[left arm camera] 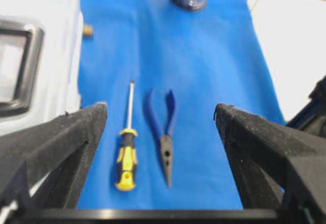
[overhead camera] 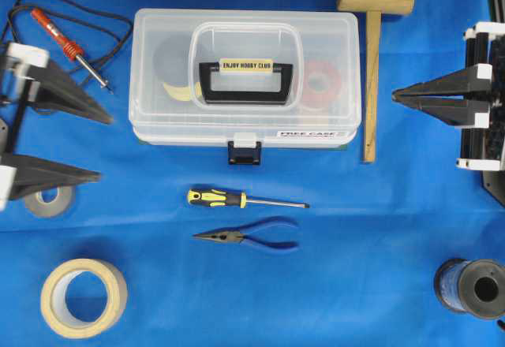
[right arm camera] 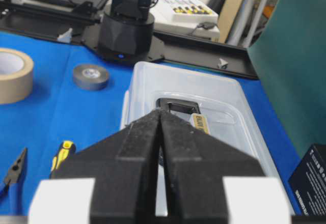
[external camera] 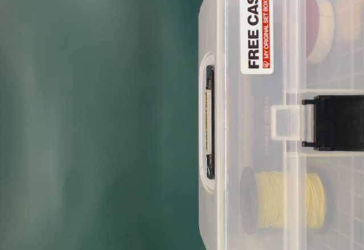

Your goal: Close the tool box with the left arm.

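Note:
The clear plastic tool box (overhead camera: 245, 71) sits at the middle back of the blue cloth. Its lid lies flat on the base, with the black handle (overhead camera: 246, 79) folded on top. The dark front latch (overhead camera: 245, 151) hangs at the front edge; I cannot tell if it is snapped. The box also shows in the table-level view (external camera: 256, 148) and the right wrist view (right arm camera: 214, 96). My left gripper (overhead camera: 99, 146) is wide open and empty, left of the box (left arm camera: 41, 40); it also shows in its wrist view (left arm camera: 160, 109). My right gripper (overhead camera: 397, 95) is shut and empty, right of the box, pointing at it (right arm camera: 160, 111).
A wooden mallet (overhead camera: 371, 63) lies right of the box. A soldering iron (overhead camera: 71, 43) lies at back left. A yellow screwdriver (overhead camera: 237, 199) and blue pliers (overhead camera: 245, 236) lie in front. Masking tape (overhead camera: 83, 296), grey tape (overhead camera: 49, 201) and a wire spool (overhead camera: 473, 286) sit near the front.

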